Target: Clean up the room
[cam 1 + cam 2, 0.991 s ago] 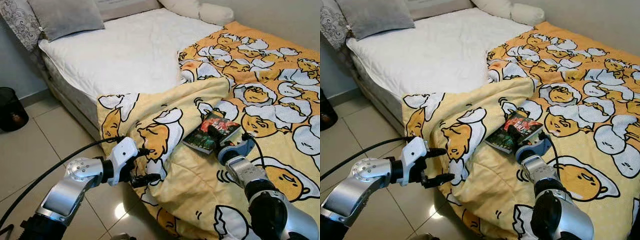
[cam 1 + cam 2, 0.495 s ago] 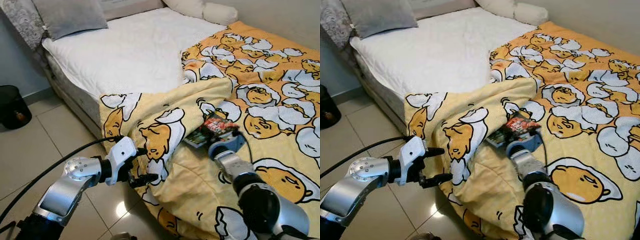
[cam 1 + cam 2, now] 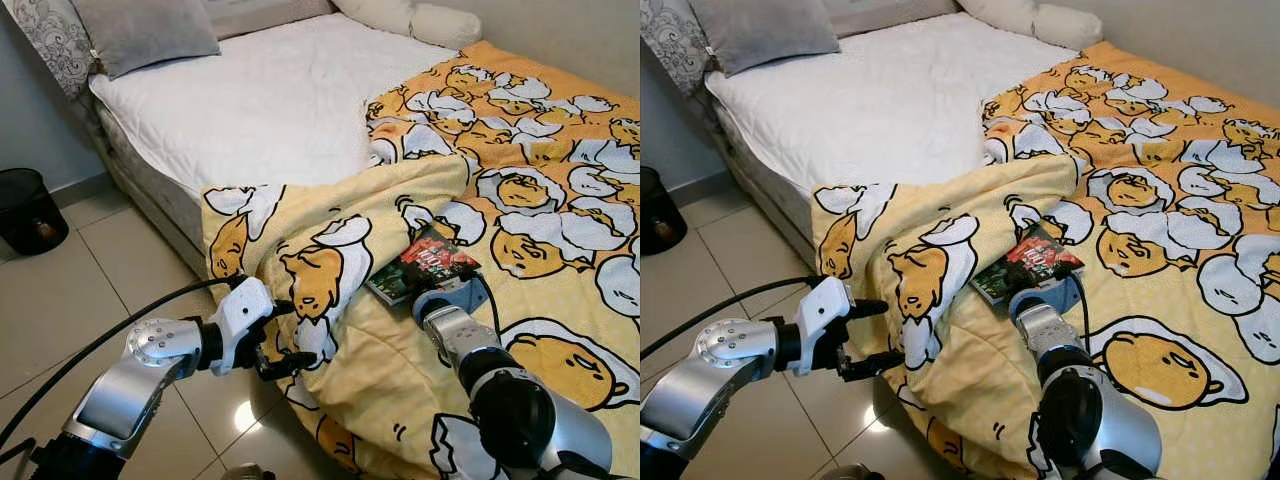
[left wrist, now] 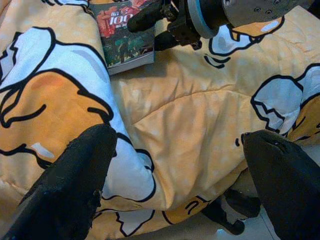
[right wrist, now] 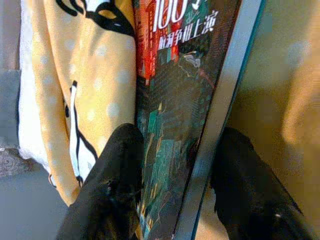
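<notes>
left arm bent, reaching forward; left gripper (image 3: pixel 283 335) level, fingers spread apart. right arm stretched forward; right gripper (image 3: pixel 432 283) fingers apart, one on either side of a book (image 3: pixel 425 265).

Bed (image 3: pixel 270 100) ahead, blanket (image 3: pixel 520 180) over its right half, near corner draped off the edge toward the floor (image 3: pixel 60 300). Book (image 3: pixel 425 263) on the blanket near that fold. Right pincer (image 3: pixel 432 287) at the book's near edge, fingers either side of it, probably touching. Left pincer (image 3: pixel 285 335) at the hanging corner. Bin (image 3: pixel 28 212) on floor far left. Pillows (image 3: pixel 140 30) at bed's far end.
</notes>
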Controlling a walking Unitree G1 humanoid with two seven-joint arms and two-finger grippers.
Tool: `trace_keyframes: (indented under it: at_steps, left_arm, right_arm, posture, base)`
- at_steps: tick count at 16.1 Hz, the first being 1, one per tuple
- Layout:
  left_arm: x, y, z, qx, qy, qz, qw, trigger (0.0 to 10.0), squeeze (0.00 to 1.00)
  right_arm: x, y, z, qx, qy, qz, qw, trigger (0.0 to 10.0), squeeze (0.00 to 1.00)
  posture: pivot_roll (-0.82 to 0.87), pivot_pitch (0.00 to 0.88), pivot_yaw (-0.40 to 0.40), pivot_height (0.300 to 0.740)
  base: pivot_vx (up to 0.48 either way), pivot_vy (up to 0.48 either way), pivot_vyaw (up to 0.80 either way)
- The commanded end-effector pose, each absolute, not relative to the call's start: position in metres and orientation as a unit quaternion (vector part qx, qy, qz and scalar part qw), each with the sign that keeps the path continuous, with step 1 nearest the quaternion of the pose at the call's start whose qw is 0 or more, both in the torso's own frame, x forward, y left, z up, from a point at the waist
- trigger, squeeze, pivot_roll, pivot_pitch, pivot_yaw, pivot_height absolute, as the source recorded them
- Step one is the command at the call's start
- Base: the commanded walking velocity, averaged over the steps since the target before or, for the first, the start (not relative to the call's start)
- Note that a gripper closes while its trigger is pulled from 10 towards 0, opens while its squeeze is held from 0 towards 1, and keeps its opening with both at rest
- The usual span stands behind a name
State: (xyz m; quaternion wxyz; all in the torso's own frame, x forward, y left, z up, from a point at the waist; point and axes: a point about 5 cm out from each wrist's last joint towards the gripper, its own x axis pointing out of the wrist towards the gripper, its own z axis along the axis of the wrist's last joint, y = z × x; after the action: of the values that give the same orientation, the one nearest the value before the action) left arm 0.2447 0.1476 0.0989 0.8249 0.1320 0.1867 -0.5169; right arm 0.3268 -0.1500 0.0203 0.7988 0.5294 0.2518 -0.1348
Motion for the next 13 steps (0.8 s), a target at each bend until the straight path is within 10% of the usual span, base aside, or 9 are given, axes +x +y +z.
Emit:
trace_keyframes:
  at_steps: [1, 13]
  left_arm:
    - [0.2434, 0.1477, 0.1012, 0.137, 0.185, -0.517, 0.824, 10.0, 0.53]
    - [0.2445, 0.1451, 0.1005, 0.123, 0.178, -0.504, 0.836, 10.0, 0.53]
  right_arm:
    - [0.3310, -0.1493, 0.0251, 0.534, 0.243, -0.139, 0.798, 0.0, 0.00]
    - [0.3339, -0.1454, 0.0293, 0.535, 0.224, -0.113, 0.807, 0.0, 0.00]
  posture:
    - [0.13, 0.000, -0.030, 0.740]
    - [0.12, 0.000, -0.035, 0.740]
  base:
    - [0.000, 0.000, 0.00]
    - [0.000, 0.000, 0.00]
